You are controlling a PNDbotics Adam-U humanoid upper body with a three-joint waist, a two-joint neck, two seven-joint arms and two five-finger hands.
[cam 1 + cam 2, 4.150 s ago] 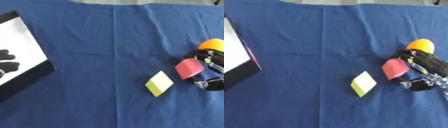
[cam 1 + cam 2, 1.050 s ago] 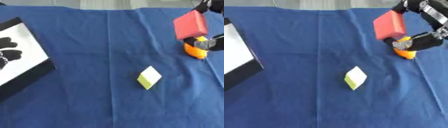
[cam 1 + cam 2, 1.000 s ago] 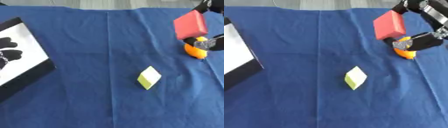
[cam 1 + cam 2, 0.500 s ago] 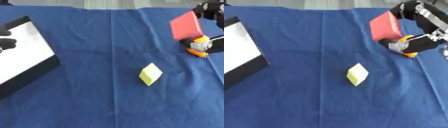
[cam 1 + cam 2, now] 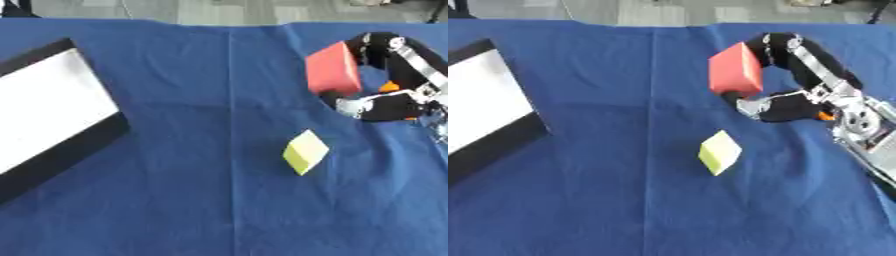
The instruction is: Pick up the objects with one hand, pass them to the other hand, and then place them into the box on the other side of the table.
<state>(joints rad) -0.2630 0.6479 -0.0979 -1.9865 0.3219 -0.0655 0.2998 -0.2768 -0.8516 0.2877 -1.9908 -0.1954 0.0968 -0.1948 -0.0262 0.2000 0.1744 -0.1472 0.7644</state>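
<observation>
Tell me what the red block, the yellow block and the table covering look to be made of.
Red block: likely foam or matte plastic; flat, dull faces, no shine. Yellow block: probably the same, pale and matte with crisp edges. Table covering: blue woven cloth, judging by its soft creases and fold line.

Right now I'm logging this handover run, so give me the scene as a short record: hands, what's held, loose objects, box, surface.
right hand: shut on the red block, raised over the right side of the table
red block: pinched between fingers and thumb, clear of the cloth
left hand: not in view
yellow block: loose on the cloth near the middle, lying flat, turned at an angle
orange object: mostly hidden behind the right hand
box: white inside, black rim, at the left edge, nothing visible in it
surface: blue cloth
</observation>
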